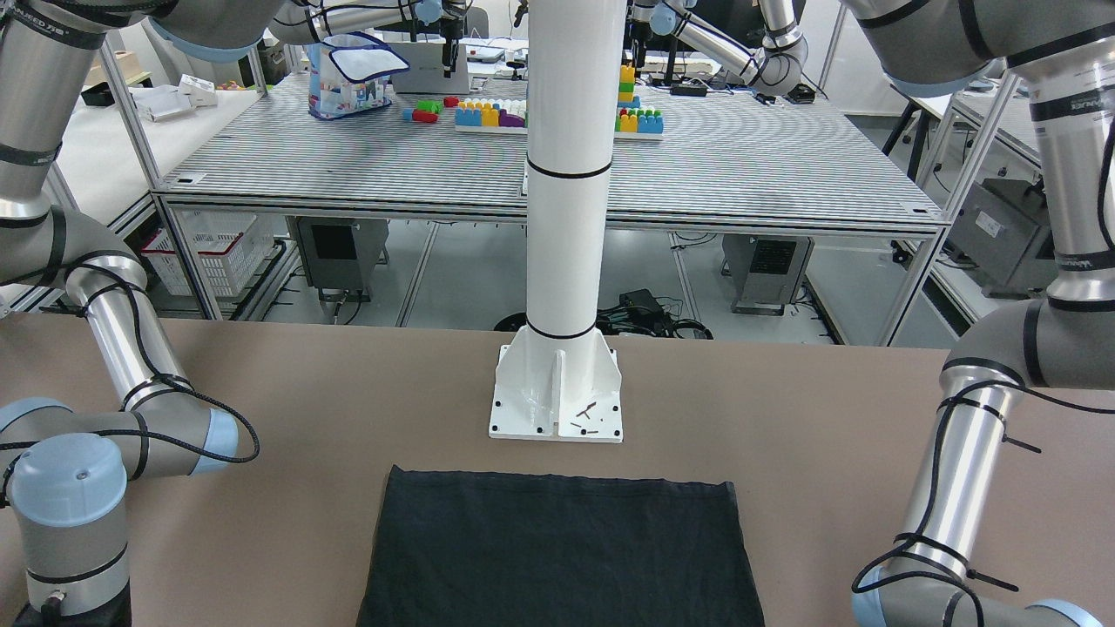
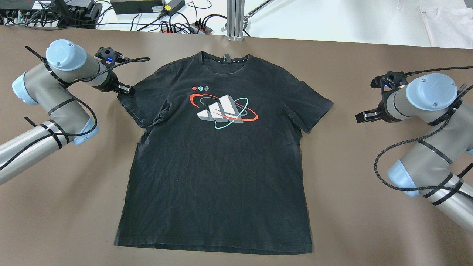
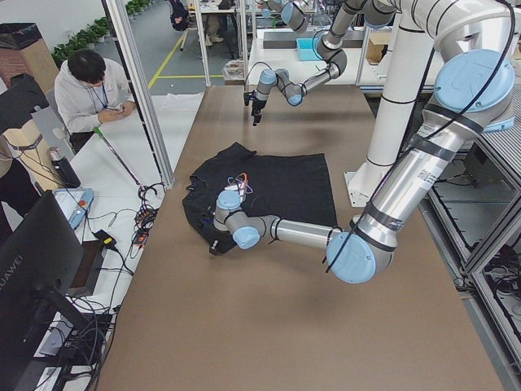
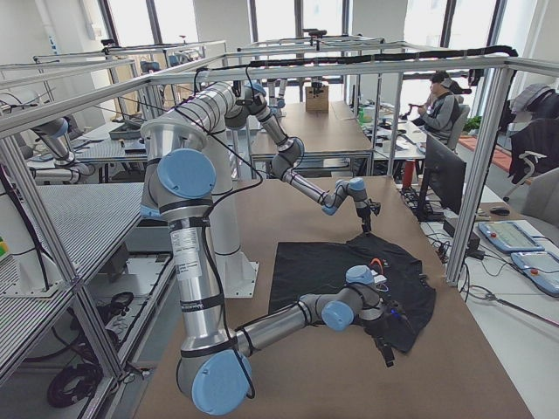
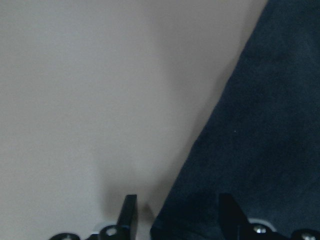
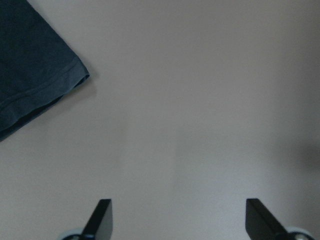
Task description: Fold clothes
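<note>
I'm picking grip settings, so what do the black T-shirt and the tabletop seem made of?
T-shirt: likely cotton jersey, matte and soft, judging by fine wrinkles and stitched hems. Tabletop: smooth matte brown sheet, perhaps laminate or paper; the look leaves it open.

Brown matte table top (image 2: 369, 221). White pole base (image 1: 557, 409) bolted to table. Behind it: aluminium-frame bench (image 1: 740, 165), striped top, toy blocks (image 1: 488, 115) on it. Grey floor (image 3: 155, 37), yellow line. Operator (image 3: 94, 85) seated at side desk. Windows (image 4: 288, 19) along rear wall.

Brown table (image 2: 369, 221) carries a flat black T-shirt (image 2: 214, 177) and the white pole base (image 1: 556, 405).
</note>
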You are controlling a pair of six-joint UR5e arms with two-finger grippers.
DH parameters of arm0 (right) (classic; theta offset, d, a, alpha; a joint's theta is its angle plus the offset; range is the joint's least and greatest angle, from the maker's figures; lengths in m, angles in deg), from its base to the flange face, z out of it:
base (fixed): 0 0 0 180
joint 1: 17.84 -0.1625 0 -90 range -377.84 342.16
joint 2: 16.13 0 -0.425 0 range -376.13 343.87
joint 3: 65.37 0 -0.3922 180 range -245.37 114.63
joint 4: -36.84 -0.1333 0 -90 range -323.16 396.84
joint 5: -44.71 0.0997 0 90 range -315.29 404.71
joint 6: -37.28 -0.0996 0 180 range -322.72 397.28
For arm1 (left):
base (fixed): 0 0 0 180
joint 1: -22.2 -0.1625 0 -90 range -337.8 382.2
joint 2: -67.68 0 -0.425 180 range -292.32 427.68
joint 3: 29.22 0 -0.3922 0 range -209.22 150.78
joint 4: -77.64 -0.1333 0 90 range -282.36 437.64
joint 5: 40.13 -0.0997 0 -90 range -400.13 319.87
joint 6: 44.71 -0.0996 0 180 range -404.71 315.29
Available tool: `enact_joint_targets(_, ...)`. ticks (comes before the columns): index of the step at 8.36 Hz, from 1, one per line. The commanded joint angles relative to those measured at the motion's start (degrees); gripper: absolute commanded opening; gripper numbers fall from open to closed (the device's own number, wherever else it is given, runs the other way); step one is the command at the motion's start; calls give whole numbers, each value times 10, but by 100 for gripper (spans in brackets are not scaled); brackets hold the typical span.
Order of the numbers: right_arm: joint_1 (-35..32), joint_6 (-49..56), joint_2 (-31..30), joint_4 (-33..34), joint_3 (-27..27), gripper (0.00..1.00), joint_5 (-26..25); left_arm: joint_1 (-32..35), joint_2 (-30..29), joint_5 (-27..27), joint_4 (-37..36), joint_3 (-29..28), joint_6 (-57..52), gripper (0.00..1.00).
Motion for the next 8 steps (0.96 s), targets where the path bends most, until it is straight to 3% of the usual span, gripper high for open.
enact_joint_targets(1,0,0,0,-1,1,94,0,0,4,12,1,1,0,47)
enact_joint_targets(3,3,0,0,-2,3,94,0,1,26,35,1,27,-1,13)
enact_joint_targets(4,3,0,0,-2,2,94,0,1,34,35,1,38,-1,0)
enact_joint_targets(8,4,-1,0,-2,3,94,0,-2,-2,27,-5,37,61,0)
